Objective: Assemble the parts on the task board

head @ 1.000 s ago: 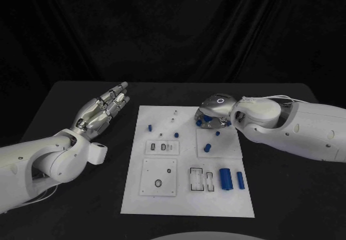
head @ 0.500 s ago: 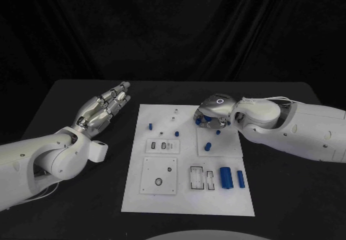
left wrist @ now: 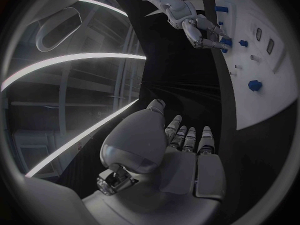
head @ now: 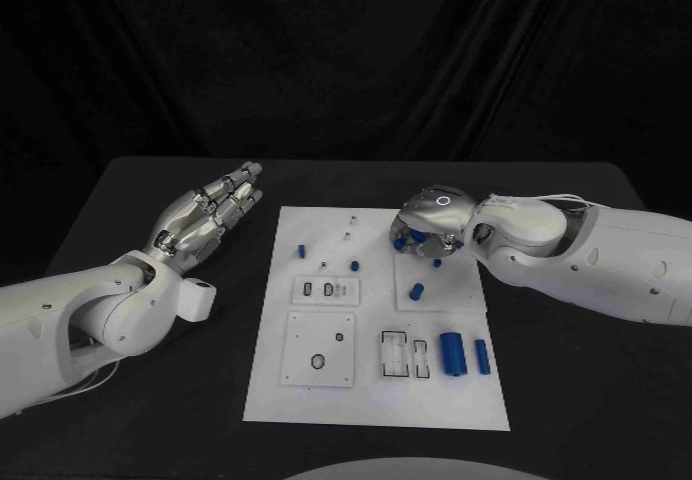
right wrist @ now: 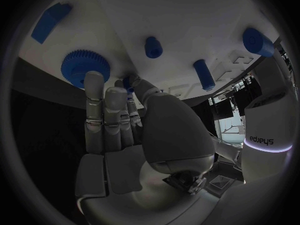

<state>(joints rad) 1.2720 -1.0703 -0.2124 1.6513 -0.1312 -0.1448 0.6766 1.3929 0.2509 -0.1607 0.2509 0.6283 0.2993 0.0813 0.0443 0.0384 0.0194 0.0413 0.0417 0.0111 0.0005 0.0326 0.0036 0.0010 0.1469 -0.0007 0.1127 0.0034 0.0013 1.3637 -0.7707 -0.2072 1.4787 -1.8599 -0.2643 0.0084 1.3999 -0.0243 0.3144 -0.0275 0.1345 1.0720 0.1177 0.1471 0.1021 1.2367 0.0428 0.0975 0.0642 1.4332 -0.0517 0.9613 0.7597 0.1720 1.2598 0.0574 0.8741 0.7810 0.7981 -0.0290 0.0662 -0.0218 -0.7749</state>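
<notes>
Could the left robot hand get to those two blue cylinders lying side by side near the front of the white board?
Probably yes. The left robot hand is held open above the black table beside the task board, holding nothing, and nothing stands between it and the two blue cylinders; it would have to cross the board, though.

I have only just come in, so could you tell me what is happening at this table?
The robot is assembling small blue parts on the white task board. Its right hand is down over the far part of the board, fingertips at a small blue part beside a blue gear; whether it grips it I cannot tell. The left hand is held open in the air, off the board's left side, holding nothing. Two blue cylinders lie on the board nearer the robot.
</notes>
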